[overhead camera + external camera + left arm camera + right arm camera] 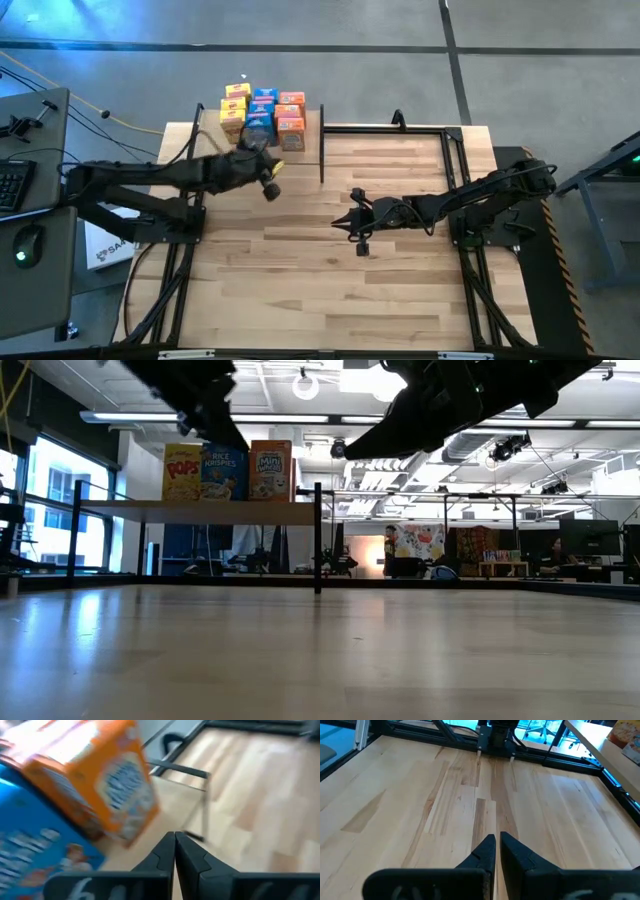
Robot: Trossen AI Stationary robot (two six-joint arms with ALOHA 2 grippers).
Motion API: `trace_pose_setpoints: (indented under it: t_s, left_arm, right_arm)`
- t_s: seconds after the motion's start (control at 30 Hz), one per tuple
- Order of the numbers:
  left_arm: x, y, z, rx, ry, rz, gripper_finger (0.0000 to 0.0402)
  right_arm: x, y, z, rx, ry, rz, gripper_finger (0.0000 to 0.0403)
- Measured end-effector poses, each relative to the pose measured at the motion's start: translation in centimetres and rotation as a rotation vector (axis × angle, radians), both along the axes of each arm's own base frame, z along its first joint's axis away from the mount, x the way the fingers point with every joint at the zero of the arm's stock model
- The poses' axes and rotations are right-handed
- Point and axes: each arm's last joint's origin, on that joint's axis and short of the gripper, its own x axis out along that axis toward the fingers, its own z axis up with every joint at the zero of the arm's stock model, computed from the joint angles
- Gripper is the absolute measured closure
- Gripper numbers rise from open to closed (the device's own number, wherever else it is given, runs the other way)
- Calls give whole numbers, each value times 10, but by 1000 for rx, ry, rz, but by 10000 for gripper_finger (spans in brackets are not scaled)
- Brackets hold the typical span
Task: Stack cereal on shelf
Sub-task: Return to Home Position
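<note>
Shelf (200,510) at the tabletop's (330,290) far-left corner holds all the cereal boxes (263,115). Left gripper (174,836) is pinched closed, empty, just beside the orange box (107,780). We judge a careless retreat could clip and topple it. Right gripper (495,837) is closed, empty, mid-table.

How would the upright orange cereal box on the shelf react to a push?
The orange cereal box stands tall and upright on the shelf, so a high push would probably tip it. Being cardboard, it likely feels light and dents under a squeeze.
</note>
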Motion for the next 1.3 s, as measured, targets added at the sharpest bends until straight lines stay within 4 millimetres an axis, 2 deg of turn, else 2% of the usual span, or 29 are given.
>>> trace_pose_setpoints:
  t_s: [0.27,0.5,0.7,0.87,1.07,1.3]
  left_arm:
    - [-36,-17,-42,-10,-223,-234,399]
    - [-56,-19,-59,-10,-344,-448,399]
    - [-70,-15,-71,-8,-401,-511,399]
    - [-79,-10,-75,36,-431,-509,399]
    - [-91,-4,-86,61,-442,-451,399]
    - [-105,-4,-105,65,-485,-410,399]
  right_arm:
    - [1,-18,4,29,-15,-71,389]
    - [-11,-41,25,12,-55,-48,389]
    - [-23,-68,36,38,-55,-33,389]
    - [-34,-84,36,-42,-62,-51,389]
    - [-66,-100,22,0,-162,-97,389]
    - [-120,-97,10,-2,-267,-188,389]
